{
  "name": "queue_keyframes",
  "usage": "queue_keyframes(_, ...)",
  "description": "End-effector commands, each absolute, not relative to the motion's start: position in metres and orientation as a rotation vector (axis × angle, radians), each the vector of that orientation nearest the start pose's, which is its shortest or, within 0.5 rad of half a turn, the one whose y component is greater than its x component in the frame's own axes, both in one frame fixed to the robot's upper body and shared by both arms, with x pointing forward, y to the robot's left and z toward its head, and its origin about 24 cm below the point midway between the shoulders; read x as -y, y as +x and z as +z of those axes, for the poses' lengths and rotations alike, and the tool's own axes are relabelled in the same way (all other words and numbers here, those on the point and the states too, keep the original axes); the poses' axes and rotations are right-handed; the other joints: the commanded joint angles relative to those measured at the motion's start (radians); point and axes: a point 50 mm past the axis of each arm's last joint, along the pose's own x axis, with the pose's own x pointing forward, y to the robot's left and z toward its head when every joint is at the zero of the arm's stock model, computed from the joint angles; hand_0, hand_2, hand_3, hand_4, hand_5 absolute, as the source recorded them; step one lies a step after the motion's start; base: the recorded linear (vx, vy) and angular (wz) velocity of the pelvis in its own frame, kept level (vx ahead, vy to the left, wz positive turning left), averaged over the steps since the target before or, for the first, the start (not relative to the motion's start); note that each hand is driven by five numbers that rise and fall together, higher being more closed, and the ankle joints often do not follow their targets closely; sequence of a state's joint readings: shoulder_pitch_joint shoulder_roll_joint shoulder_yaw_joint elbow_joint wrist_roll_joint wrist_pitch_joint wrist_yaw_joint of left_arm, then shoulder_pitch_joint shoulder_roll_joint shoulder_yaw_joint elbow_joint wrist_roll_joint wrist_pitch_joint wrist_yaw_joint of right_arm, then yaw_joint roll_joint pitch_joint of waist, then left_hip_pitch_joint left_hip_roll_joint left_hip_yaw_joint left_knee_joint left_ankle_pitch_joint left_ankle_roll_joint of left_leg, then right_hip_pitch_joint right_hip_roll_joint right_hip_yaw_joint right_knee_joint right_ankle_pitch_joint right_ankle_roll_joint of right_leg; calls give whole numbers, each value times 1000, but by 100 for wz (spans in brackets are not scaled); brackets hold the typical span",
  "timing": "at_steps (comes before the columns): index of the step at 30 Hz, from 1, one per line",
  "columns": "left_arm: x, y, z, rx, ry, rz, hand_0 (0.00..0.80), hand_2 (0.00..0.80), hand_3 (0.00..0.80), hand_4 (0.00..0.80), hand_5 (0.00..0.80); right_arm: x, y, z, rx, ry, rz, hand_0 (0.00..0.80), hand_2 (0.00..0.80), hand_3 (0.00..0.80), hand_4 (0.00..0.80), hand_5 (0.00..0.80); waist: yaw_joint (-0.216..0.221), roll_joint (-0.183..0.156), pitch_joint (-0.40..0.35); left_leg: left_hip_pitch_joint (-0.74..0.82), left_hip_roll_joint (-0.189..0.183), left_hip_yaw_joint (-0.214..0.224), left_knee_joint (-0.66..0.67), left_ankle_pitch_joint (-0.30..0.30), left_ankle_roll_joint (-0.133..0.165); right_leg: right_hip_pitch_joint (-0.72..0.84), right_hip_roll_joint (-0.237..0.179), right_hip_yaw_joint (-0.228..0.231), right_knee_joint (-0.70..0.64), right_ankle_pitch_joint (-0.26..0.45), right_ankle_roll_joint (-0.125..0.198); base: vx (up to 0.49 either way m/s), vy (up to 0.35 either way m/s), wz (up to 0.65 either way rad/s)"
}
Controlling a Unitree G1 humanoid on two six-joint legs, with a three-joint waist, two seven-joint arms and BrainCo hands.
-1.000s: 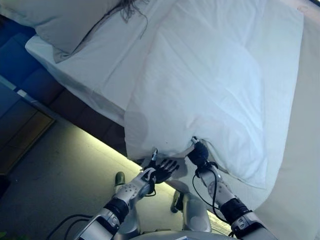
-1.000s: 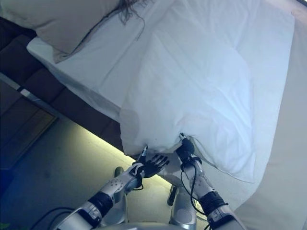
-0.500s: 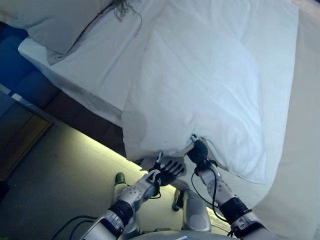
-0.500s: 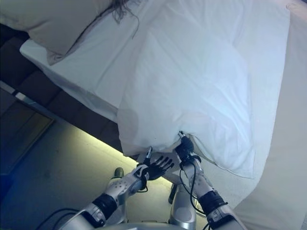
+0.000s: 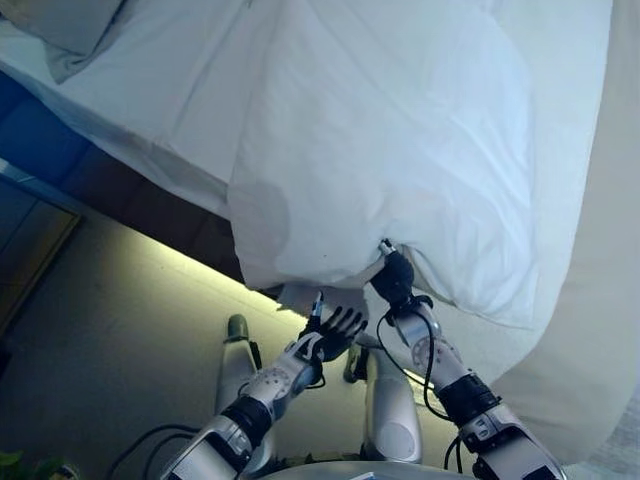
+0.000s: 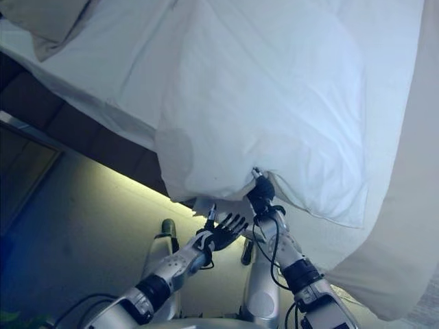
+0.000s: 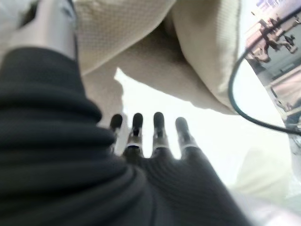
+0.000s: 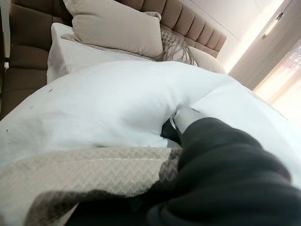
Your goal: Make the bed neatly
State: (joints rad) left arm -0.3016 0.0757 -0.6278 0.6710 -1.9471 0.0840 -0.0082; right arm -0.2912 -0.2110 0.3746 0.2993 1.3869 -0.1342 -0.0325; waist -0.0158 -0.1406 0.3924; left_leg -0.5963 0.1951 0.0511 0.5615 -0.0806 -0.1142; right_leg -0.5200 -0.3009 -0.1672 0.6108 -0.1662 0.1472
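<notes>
A puffy white duvet [image 5: 400,140] lies across the bed, and its near edge hangs over the bed's side. My right hand [image 5: 393,275] is shut on that edge, thumb [image 8: 184,116] pressed on the fold, and the cloth puckers at it. My left hand [image 5: 335,328] hovers just below and to the left of it, open, fingers [image 7: 146,136] straight and spread, holding nothing. A beige blanket [image 7: 141,52] hangs above the left hand's fingers.
A beige pillow [image 5: 60,25] lies at the far left on the white sheet [image 5: 150,90]. The beige blanket [image 5: 590,300] drapes down the right side. The dark bed base [image 5: 120,190] has a lit strip on the floor [image 5: 150,320] beneath it. A padded headboard [image 8: 188,19] stands beyond.
The whole view has shifted, so the bed sits higher in the picture. My left hand has drawn closer to the right hand under the duvet's edge. The right hand keeps its hold.
</notes>
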Motion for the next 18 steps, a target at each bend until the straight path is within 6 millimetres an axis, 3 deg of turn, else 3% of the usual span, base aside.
queue_keyframes(1,-1,253,-17,-747,-1584,-248,0,0,0,0,0,104,307,94,16,1062,334,800,800,800,800,800,-12,-3,-46,-19,91,-63,1,50,-71,-45,-73,103,-226,341,112,-24,8,-8)
queue_keyframes(7,-5,280,15,-475,-1692,-297,0,0,0,0,0,100,308,109,38,1013,380,800,800,800,800,800,-30,-3,-45,-58,93,-55,13,57,-72,-101,-62,126,-194,335,108,-35,74,-10)
queue_keyframes(18,-7,306,53,-289,-1729,-418,0,0,0,0,0,91,308,110,26,1034,413,800,800,800,800,800,-39,-25,-40,-99,101,-51,19,73,-73,-133,-54,119,-204,356,105,-29,15,-5)
